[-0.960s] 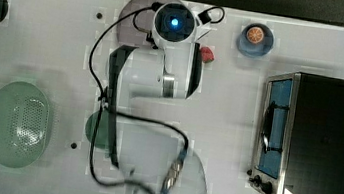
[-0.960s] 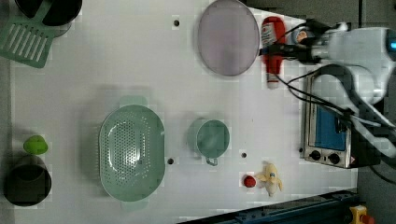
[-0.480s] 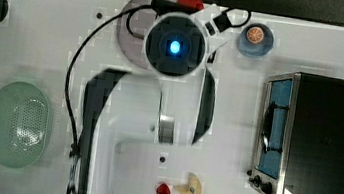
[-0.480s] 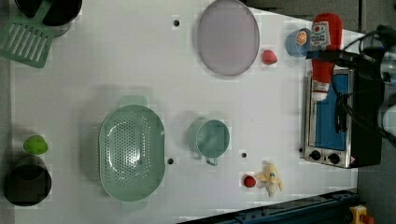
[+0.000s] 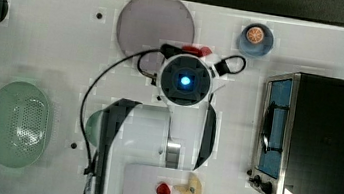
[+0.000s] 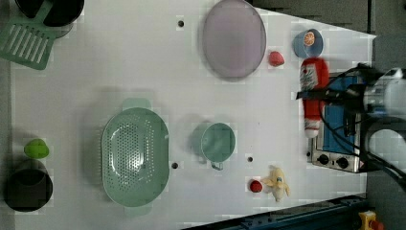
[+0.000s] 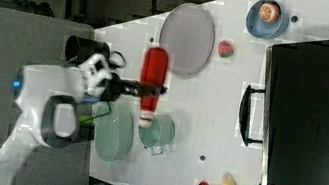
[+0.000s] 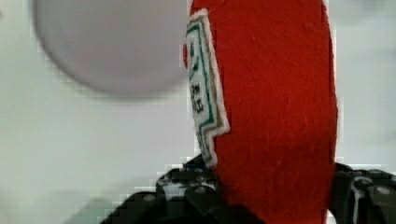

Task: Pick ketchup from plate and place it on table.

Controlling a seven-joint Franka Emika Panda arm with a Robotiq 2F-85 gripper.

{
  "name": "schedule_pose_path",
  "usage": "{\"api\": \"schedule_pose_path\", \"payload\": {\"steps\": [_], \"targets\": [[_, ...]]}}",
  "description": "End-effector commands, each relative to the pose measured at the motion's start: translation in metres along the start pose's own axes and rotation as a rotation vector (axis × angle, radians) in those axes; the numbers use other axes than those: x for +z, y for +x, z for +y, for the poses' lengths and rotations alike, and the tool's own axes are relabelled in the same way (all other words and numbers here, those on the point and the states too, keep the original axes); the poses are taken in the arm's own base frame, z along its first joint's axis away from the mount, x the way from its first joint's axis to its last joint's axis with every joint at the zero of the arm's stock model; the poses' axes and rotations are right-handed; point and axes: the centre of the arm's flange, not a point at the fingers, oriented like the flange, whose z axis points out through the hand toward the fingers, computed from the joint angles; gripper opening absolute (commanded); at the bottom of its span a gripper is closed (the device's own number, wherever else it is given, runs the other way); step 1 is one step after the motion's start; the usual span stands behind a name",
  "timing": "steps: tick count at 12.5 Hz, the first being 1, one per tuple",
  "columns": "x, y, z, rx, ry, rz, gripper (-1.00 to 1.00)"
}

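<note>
The surface (image 6: 95, 86) carried the greyish-lilac plate (image 6: 233, 38) near its far edge in the left view. The gripper (image 7: 152, 90) was closed around the middle of the ketchup (image 7: 152, 78), holding it lifted off the plate. The bottle was red felt with a white label patch, its pale cap pointing away from the plate.
</note>
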Motion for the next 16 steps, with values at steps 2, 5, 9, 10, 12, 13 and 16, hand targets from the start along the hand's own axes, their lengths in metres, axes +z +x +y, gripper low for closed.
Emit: {"api": "schedule_pose_path", "payload": {"steps": [2, 5, 9, 10, 12, 13, 16], "targets": [[0.06, -0.014, 0.028, 0.154, -0.01, -0.111, 0.23], [0.095, -0.011, 0.028, 0.157, -0.007, -0.11, 0.23], [0.129, -0.014, 0.028, 0.157, -0.003, -0.11, 0.96], [0.125, -0.01, 0.026, 0.156, 0.006, -0.076, 1.0], [0.115, -0.008, 0.027, 0.162, 0.008, -0.062, 1.0], [0.103, -0.006, 0.027, 0.183, 0.012, -0.043, 1.0], [0.049, 0.001, 0.033, 0.397, 0.019, -0.001, 1.0]]}}
